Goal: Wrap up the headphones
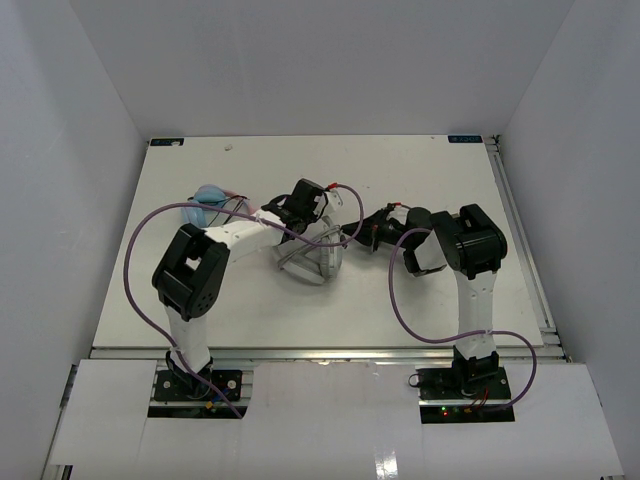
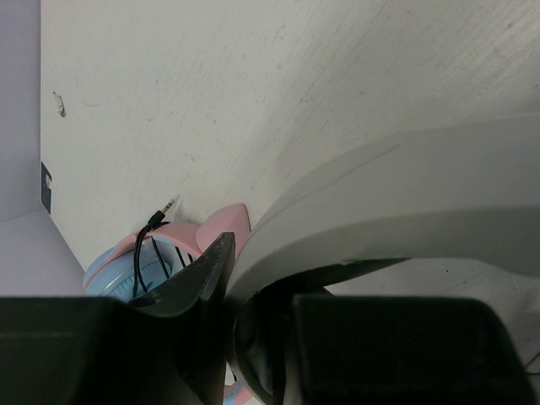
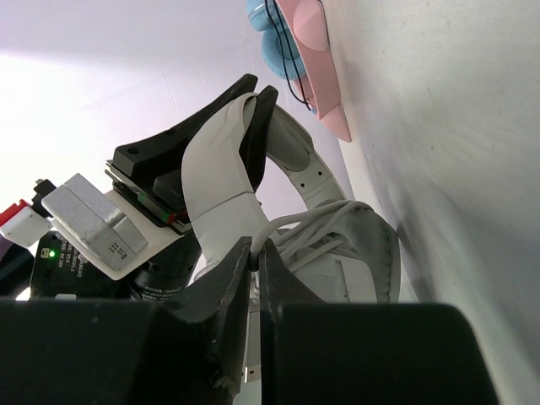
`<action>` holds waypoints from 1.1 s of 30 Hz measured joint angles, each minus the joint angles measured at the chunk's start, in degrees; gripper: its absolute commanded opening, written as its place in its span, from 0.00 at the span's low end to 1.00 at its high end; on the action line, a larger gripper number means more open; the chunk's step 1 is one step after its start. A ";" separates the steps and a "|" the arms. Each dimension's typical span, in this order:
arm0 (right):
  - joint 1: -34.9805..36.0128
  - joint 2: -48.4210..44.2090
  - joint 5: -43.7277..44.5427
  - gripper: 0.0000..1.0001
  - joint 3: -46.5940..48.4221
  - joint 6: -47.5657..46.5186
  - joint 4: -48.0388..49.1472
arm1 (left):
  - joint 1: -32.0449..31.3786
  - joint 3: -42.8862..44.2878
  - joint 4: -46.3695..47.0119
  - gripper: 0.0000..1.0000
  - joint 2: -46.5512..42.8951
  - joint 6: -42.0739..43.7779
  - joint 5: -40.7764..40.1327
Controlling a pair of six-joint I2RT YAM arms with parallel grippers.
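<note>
The white-and-grey headphones (image 1: 315, 255) stand mid-table, with their grey cable wound in several turns around the ear cups (image 3: 371, 253). My left gripper (image 1: 308, 212) is slightly open around the headband (image 2: 380, 202), which fills its wrist view; the band also shows in the right wrist view (image 3: 221, 181). My right gripper (image 1: 352, 234) is just right of the headphones, shut on the cable (image 3: 274, 239) where it leaves the wound bundle. The plug end (image 3: 251, 374) hangs below the right gripper's jaws.
A blue-and-pink pair of headphones with a thin dark cable lies left of the white-and-grey pair, close behind my left arm; it also shows in the left wrist view (image 2: 160, 253) and the right wrist view (image 3: 295, 42). Purple arm cables (image 1: 400, 290) arc over the table. White walls enclose three sides.
</note>
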 measured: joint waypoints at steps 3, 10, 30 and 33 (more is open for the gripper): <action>-0.08 0.00 0.12 0.11 -0.85 -0.17 1.04 | 0.00 0.32 -0.47 0.32 0.42 -0.42 0.00; -0.14 0.00 0.17 0.10 -1.93 -1.03 2.12 | 0.00 0.97 -2.06 0.34 3.66 -2.23 0.96; -0.60 1.03 2.32 0.17 -2.46 -1.14 4.90 | 0.69 -0.17 -3.22 0.98 3.28 -3.30 3.31; -0.77 1.20 3.19 0.22 -2.74 -1.03 5.65 | 1.01 -0.21 -3.06 0.98 3.08 -3.62 3.46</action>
